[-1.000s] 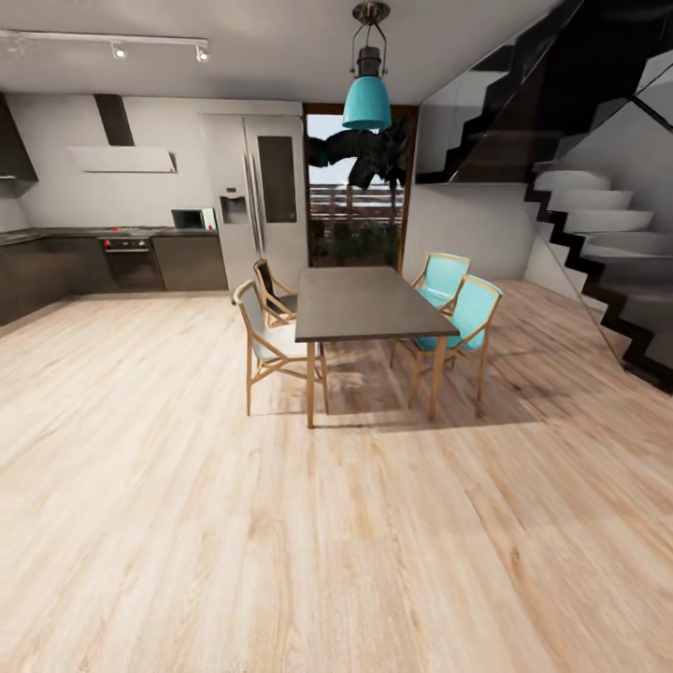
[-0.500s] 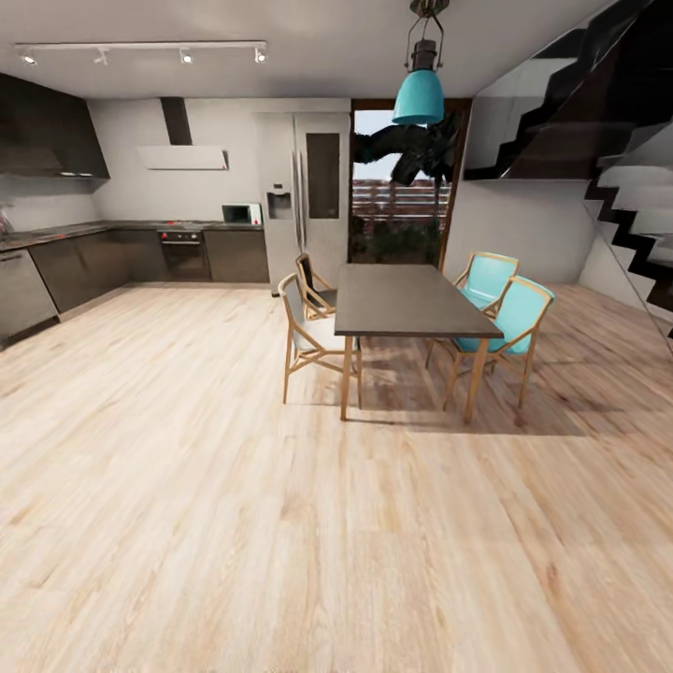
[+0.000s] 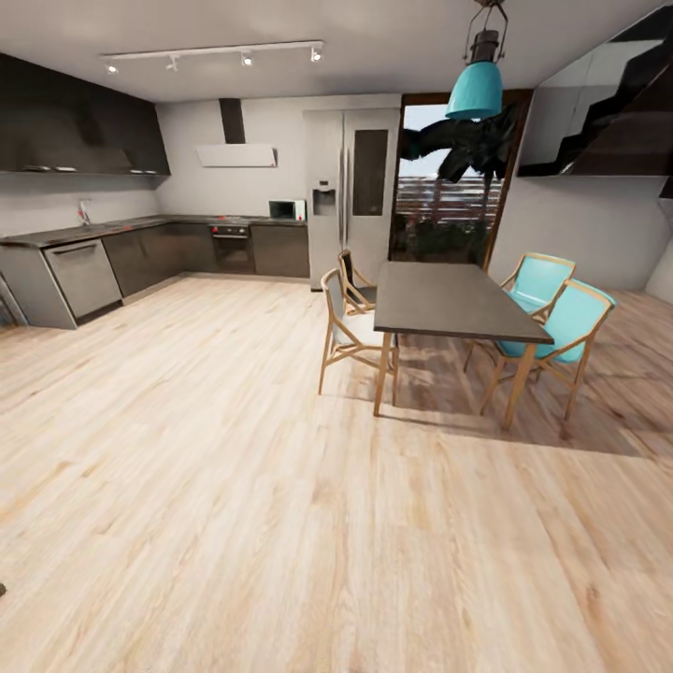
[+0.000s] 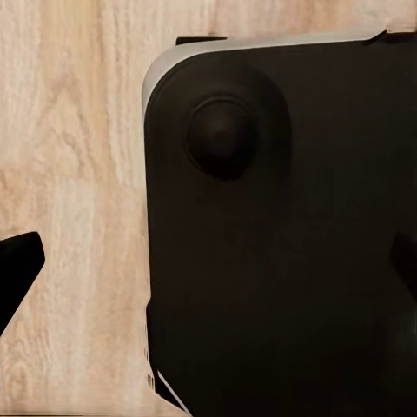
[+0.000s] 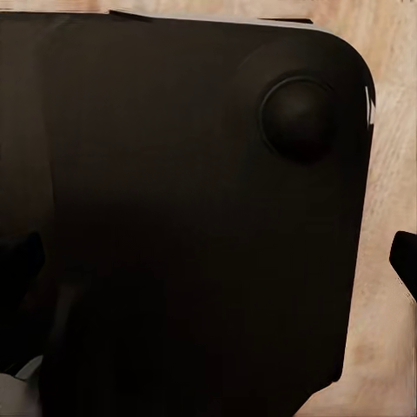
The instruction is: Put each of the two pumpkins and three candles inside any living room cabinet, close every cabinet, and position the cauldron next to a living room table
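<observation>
The pumpkins, candles, cabinet, cauldron and living-room table are out of view. In the left wrist view my left gripper [image 4: 208, 261] hangs over my own black base [image 4: 278, 243] and the wood floor, its dark fingertips [image 4: 17, 265] far apart at the picture's edges, open and empty. My right gripper [image 5: 208, 261] is likewise over the black base [image 5: 191, 208], with its fingertips [image 5: 405, 261] spread wide and nothing held.
A dark dining table [image 3: 453, 299] with teal chairs [image 3: 561, 322] and a pale wooden chair [image 3: 348, 327] stands ahead to the right. The kitchen counter [image 3: 84, 266] runs along the left wall, beside a fridge [image 3: 350, 192]. Wide wood floor [image 3: 234, 486] lies ahead.
The head camera has turned left: the whole picture slid right, more of the kitchen counter shows at the left, and the staircase has mostly left the right edge.
</observation>
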